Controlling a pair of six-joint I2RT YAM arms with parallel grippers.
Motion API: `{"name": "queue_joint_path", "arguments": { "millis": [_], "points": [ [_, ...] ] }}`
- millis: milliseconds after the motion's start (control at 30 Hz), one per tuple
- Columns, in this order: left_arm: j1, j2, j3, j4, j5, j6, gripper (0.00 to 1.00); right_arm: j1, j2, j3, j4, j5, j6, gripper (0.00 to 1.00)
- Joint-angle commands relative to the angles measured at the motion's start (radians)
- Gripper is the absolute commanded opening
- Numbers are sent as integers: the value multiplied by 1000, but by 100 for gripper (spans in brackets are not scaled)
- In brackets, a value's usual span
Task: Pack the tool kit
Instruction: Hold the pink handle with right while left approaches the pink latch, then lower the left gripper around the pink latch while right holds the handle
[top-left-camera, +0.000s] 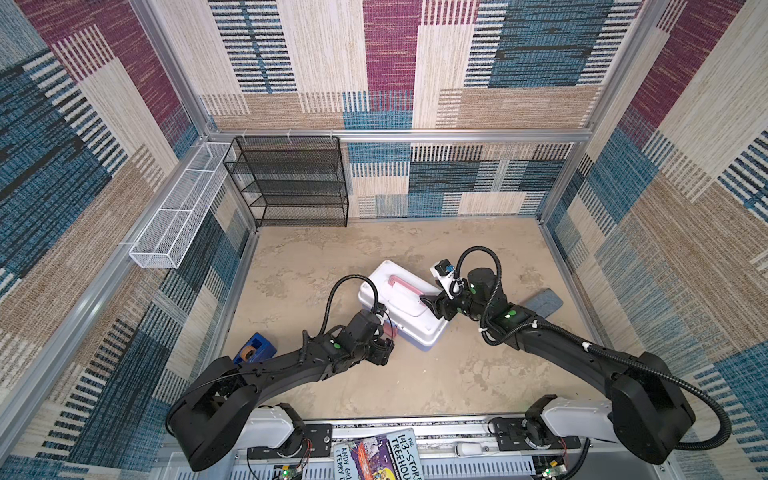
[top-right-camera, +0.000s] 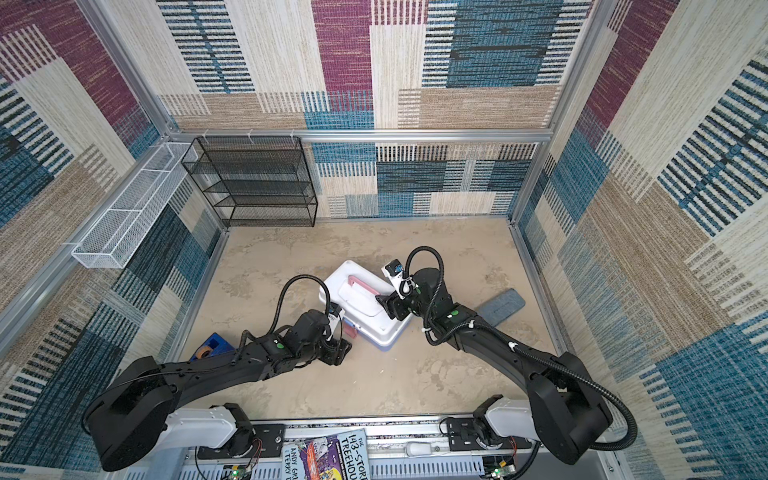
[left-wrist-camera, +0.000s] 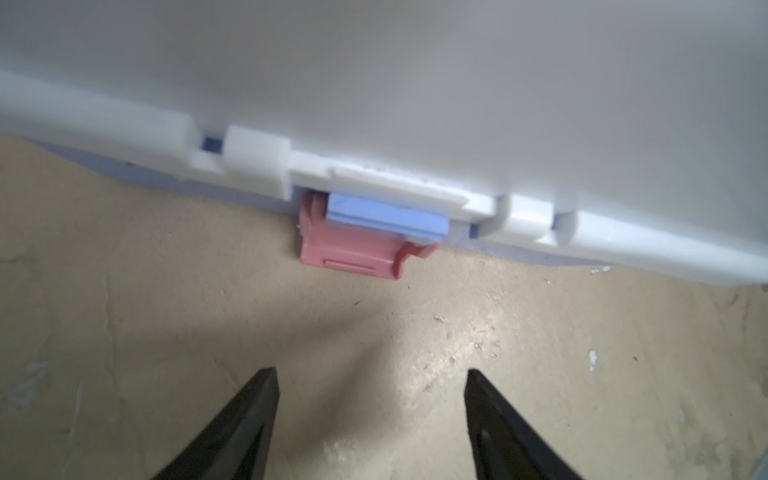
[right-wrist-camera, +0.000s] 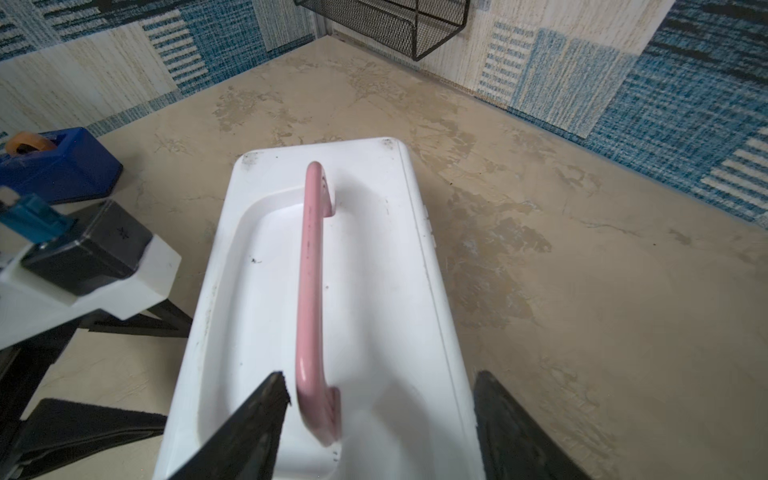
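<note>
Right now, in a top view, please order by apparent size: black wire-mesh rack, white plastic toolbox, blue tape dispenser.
1. black wire-mesh rack
2. white plastic toolbox
3. blue tape dispenser, partly hidden

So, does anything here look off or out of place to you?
Mainly the pink latch on the white toolbox: its lid is down, yet the latch hangs below the rim instead of clipped up, so it seems unfastened. The lid is also scuffed at its corners.
</note>
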Motion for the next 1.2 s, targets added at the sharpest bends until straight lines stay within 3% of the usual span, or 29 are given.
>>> {"name": "queue_joint_path", "arguments": {
  "millis": [0, 333, 567, 1000, 1167],
  "points": [
    [-25, 26, 4, 43, -74, -19, 78, 1, -11, -3, 50, 46, 33, 74],
    [-149, 72, -34, 167, -328, -94, 83, 1, -17, -21, 72, 90, 91, 76],
    [-204, 118, -113, 386, -488, -105, 84, 1, -23, -22, 77, 85, 92, 77],
    [-232, 299, -188, 810, -562, -48, 92, 2, -20, -30, 70, 101, 76, 78],
    [-231, 354, -181, 900, -565, 4, 95, 1, -7, -30, 71, 97, 71, 78]
  ]
}}
